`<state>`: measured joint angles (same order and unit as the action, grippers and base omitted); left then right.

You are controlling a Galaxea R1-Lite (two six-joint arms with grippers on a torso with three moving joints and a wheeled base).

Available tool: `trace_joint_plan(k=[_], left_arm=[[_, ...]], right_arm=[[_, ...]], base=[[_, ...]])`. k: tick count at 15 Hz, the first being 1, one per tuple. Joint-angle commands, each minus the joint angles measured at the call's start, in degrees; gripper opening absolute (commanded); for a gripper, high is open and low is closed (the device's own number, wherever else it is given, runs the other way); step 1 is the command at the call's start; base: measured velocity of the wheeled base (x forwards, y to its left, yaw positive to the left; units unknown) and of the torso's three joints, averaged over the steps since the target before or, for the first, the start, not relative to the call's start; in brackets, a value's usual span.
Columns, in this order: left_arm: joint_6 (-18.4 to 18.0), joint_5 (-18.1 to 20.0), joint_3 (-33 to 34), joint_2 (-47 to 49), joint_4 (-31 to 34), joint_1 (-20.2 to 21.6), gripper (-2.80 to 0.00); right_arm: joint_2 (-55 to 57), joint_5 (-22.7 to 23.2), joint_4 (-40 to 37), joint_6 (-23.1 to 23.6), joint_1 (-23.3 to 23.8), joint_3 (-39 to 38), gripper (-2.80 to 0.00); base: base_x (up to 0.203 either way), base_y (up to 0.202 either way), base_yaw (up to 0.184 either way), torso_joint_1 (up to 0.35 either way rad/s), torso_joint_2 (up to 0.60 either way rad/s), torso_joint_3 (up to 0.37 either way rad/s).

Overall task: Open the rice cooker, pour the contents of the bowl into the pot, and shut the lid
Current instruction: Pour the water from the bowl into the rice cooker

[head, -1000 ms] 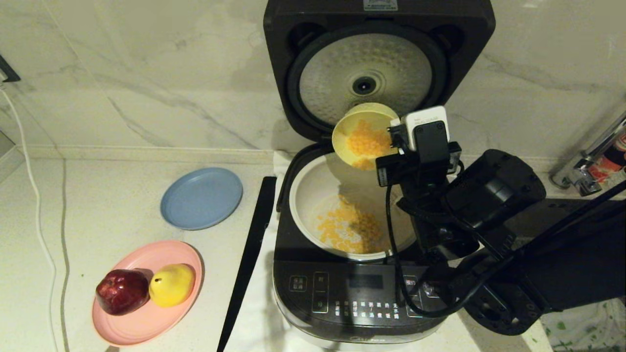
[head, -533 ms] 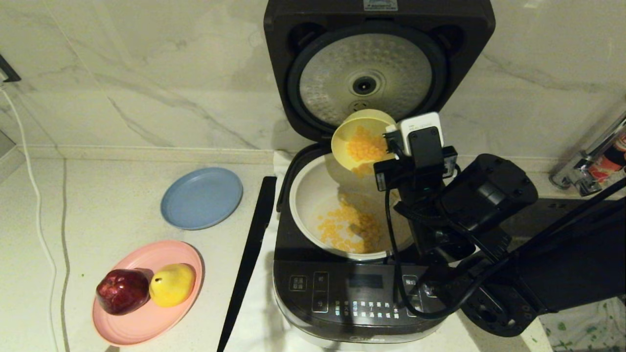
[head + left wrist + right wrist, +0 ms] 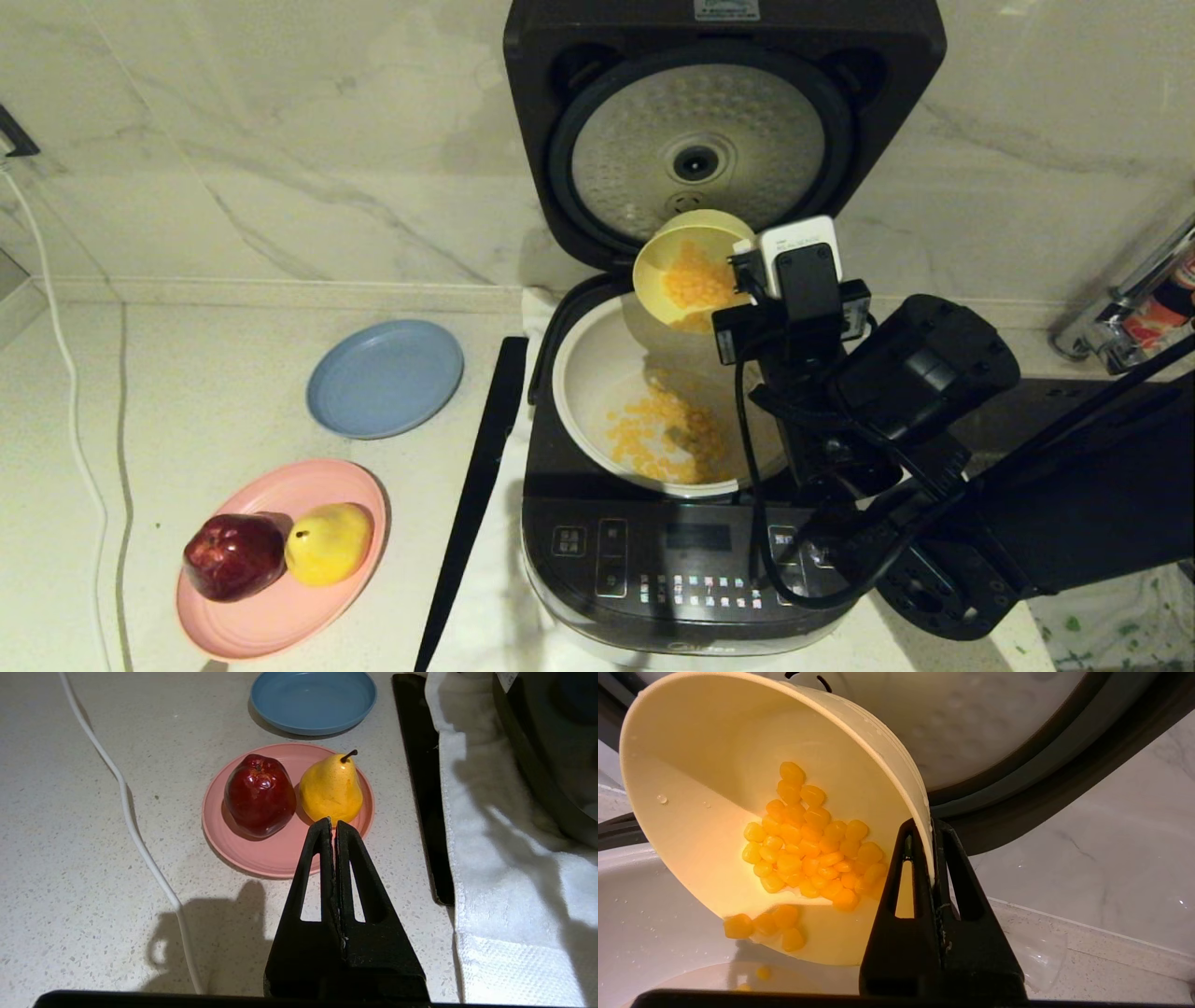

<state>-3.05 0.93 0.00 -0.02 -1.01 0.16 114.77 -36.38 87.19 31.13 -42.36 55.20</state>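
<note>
The rice cooker [image 3: 691, 560] stands with its lid [image 3: 695, 140] raised upright, the dimpled silver plate facing me. The cream pot [image 3: 583, 373] holds a pile of yellow kernels [image 3: 663, 439]. Over the pot's far side the pale yellow bowl [image 3: 672, 247] is tipped steeply towards the pot. My right gripper [image 3: 927, 828] is shut on the rim of the bowl [image 3: 700, 812]. Kernels [image 3: 808, 844] cling inside it and a few sit at its low lip. My left gripper [image 3: 333, 823] is shut and empty above the counter near the pink plate.
Left of the cooker lie a blue plate [image 3: 385, 378] and a pink plate [image 3: 280, 607] with a red apple [image 3: 233, 555] and a yellow pear [image 3: 327, 541]. A black strip [image 3: 476, 485] and a white towel [image 3: 504, 858] flank the cooker. A white cable [image 3: 65, 373] runs far left.
My right gripper has lowered the tipped bowl slightly towards the pot. Fewer kernels are left in the bowl. The left arm has not moved.
</note>
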Motion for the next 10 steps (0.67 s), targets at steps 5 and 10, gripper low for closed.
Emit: trace_joint_plan(k=[5,10], left_arm=[[0.0,0.0,0.4,0.0,0.0,0.0,-2.8],[0.0,0.0,0.5,0.0,0.0,0.0,-2.8]], right_arm=[[0.1,-0.8,0.5,0.4,-0.3,-0.2,-2.8],[-0.5,-1.1,0.5,3.2,-0.4,-0.9,-2.8]], base=[[0.0,0.0,0.0,0.0,0.0,0.0],[0.0,0.0,0.0,0.0,0.0,0.0]])
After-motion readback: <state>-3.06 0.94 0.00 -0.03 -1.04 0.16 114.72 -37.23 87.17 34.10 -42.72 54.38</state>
